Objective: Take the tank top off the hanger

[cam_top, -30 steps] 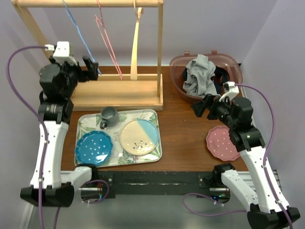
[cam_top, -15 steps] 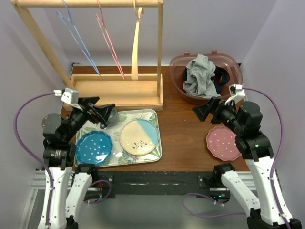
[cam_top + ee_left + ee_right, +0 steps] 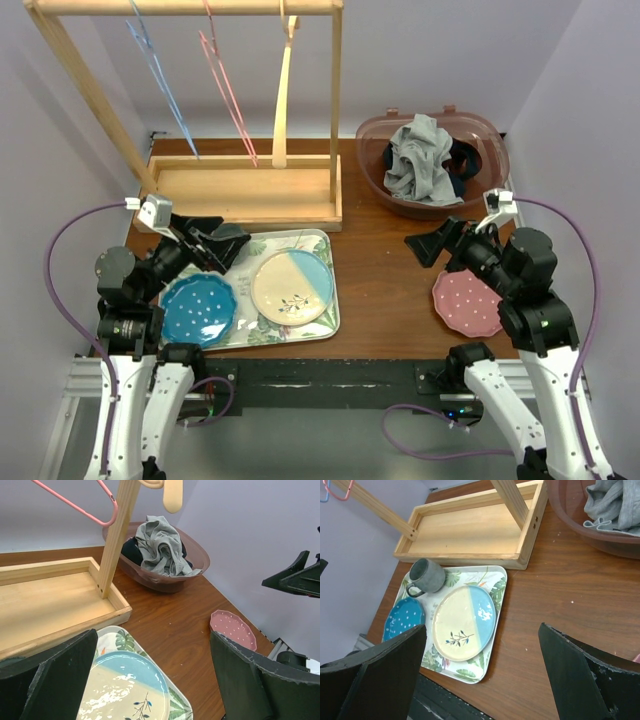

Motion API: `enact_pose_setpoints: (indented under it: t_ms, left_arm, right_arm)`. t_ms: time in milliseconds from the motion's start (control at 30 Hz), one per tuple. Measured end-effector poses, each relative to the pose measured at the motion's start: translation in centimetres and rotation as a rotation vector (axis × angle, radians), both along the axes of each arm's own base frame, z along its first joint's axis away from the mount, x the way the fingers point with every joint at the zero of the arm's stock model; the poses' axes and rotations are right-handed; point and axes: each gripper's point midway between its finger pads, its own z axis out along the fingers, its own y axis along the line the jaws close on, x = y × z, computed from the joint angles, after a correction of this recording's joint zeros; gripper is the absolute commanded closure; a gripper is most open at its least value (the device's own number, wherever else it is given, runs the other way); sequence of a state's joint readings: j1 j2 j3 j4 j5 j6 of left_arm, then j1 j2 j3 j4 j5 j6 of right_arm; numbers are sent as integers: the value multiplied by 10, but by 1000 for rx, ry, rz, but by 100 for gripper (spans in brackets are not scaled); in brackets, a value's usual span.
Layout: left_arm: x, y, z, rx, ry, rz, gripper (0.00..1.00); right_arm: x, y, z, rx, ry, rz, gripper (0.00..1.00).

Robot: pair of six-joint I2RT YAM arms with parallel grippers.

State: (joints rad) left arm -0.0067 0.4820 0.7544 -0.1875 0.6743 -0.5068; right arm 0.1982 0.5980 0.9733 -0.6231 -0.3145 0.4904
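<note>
The grey tank top (image 3: 420, 160) lies crumpled in a brown tub (image 3: 482, 132) at the back right, on top of a dark garment. It also shows in the left wrist view as the tank top (image 3: 160, 542) and at the corner of the right wrist view (image 3: 612, 502). A blue hanger (image 3: 160, 85), a pink hanger (image 3: 228, 95) and a wooden hanger (image 3: 284, 100) hang bare on the rack. My left gripper (image 3: 222, 238) (image 3: 152, 650) hovers open over the tray's back left. My right gripper (image 3: 430, 243) (image 3: 481, 640) is open above the table, in front of the tub.
The wooden rack's tray base (image 3: 240, 190) fills the back left. A leaf-print tray (image 3: 332, 300) holds a grey mug (image 3: 228, 246), a blue dotted plate (image 3: 195, 310) and a yellow-and-blue plate (image 3: 292, 285). A pink plate (image 3: 468, 302) lies under my right arm.
My left arm dropped from the rack's left side to hover over the tray. My right arm barely moved. The blue hanger has swung left.
</note>
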Motion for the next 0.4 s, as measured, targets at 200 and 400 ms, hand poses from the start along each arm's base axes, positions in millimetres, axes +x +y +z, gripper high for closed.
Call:
enact_pose_setpoints:
  t_ms: [200, 400]
  left_arm:
    - [0, 0, 0, 0, 0, -3, 0]
    - [-1, -1, 0, -5, 4, -4, 0]
  right_arm:
    - [-1, 3, -1, 8, 8, 17, 2]
    - [-1, 4, -1, 12, 8, 20, 1]
